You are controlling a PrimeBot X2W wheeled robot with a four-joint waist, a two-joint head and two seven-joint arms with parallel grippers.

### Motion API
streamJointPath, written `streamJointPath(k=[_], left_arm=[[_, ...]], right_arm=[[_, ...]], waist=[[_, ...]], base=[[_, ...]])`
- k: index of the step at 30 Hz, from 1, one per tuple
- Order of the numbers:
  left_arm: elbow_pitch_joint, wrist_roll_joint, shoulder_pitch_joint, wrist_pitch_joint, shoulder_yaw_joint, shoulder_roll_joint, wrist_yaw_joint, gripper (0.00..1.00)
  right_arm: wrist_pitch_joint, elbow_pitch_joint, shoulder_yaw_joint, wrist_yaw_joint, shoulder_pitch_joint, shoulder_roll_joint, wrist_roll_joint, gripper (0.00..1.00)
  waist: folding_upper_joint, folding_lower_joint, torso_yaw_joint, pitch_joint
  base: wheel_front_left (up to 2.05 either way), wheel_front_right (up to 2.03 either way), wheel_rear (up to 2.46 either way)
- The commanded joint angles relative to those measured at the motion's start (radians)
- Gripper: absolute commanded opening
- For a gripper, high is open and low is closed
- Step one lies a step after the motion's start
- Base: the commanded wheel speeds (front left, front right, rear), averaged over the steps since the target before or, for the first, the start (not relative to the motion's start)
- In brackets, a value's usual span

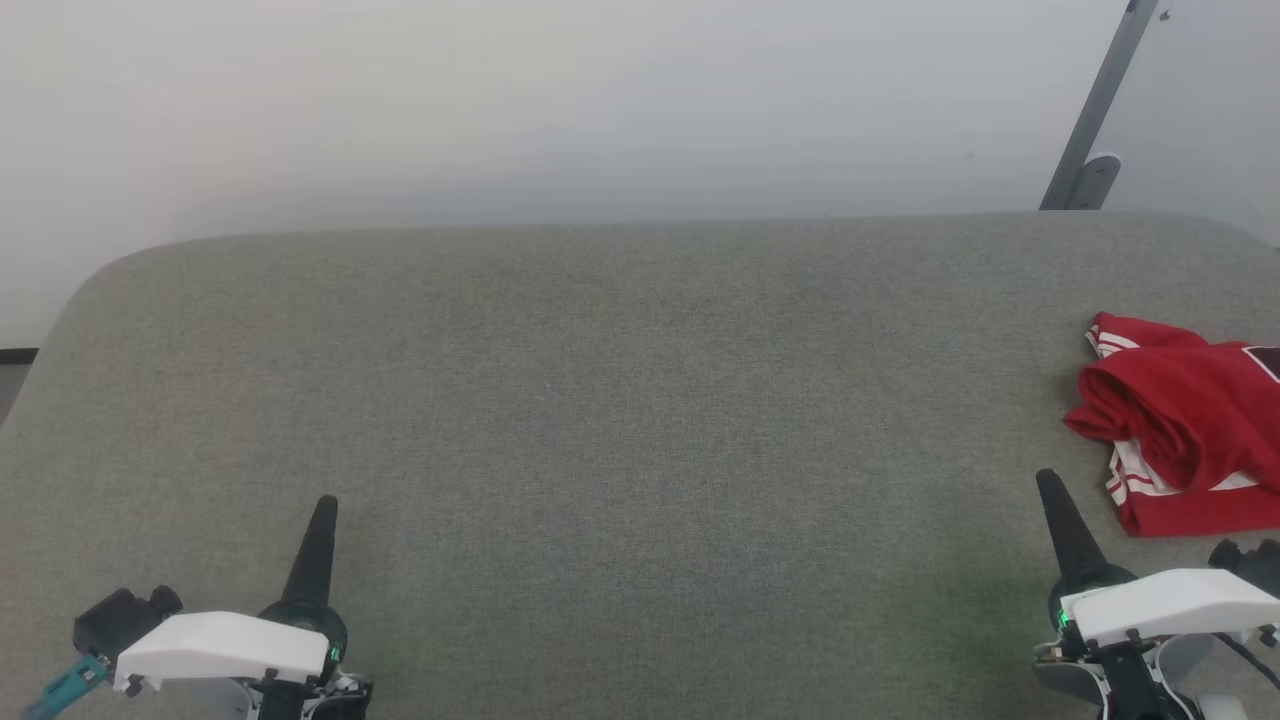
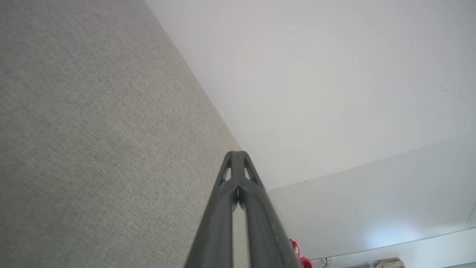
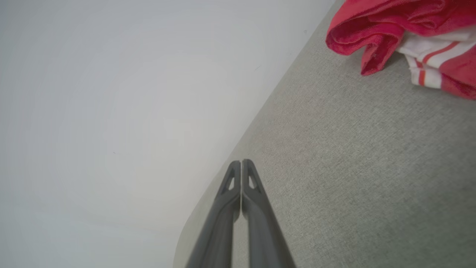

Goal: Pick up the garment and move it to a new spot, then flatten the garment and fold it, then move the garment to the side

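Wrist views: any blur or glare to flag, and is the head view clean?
Head view: soft even light, garment cropped at right edge. Left wrist view: left gripper blurred close up, glare patch lower right. Right wrist view: right gripper soft too, shadow under the garment's fold.

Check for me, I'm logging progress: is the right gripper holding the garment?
No, the right gripper is shut on nothing, and the garment lies crumpled on the grey surface, apart from it.
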State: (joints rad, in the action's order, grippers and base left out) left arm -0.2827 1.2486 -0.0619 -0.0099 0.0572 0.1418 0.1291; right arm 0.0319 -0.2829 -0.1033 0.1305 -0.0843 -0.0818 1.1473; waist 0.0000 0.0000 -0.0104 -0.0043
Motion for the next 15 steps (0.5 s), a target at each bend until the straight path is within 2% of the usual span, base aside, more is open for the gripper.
streamJointPath(k=[1,15], left_arm=[[0.012,0.015,-0.022,0.003,0.008,0.001,0.001,0.0],[0.02,0.114,-0.033,0.039,0.023,-0.026,0.002,0.0]], right_arm=[[0.008,0.014,-0.003,0.0,-0.017,0.0,0.017,0.0],[0.03,0.022,-0.006,0.0,-0.022,0.01,0.146,0.0]], waist=[[0.0,0.0,0.0,0.0],[0.0,0.0,0.003,0.002]], base=[[0.0,0.0,0.0],[0.0,0.0,0.0]])
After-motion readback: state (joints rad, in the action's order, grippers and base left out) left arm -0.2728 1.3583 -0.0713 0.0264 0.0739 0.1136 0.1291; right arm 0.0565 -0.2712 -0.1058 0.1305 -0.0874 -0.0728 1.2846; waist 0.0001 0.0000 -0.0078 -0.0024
